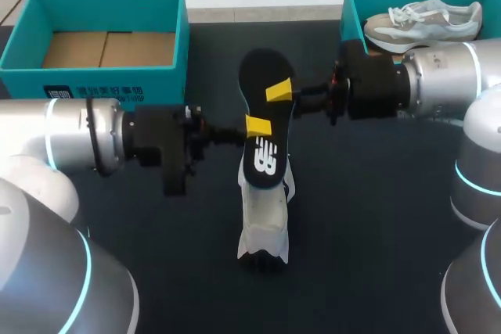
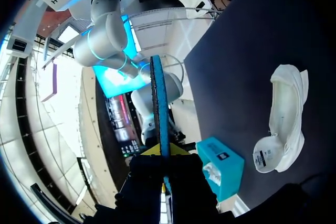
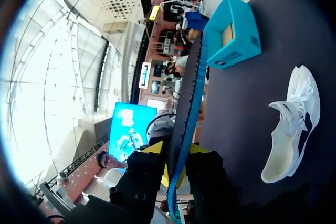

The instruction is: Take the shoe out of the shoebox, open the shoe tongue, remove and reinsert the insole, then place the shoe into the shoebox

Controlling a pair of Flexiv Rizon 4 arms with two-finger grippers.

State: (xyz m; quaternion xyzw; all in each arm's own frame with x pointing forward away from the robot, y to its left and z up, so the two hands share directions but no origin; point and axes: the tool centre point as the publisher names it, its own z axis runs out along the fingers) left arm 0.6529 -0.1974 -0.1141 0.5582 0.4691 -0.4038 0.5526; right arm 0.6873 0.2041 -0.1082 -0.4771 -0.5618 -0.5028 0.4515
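Head view, mid-frame: insole [image 1: 264, 72] gripped from opposite sides by left jaws and right jaws, over shoe [image 1: 264, 217] on desk [image 1: 376, 217].

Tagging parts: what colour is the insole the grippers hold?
The insole is black with white print and a blue edge; clearest in the head view.

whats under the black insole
A white shoe on the dark table, below the insole. The insole covers the shoe's far end in the head view, so that part is hidden.
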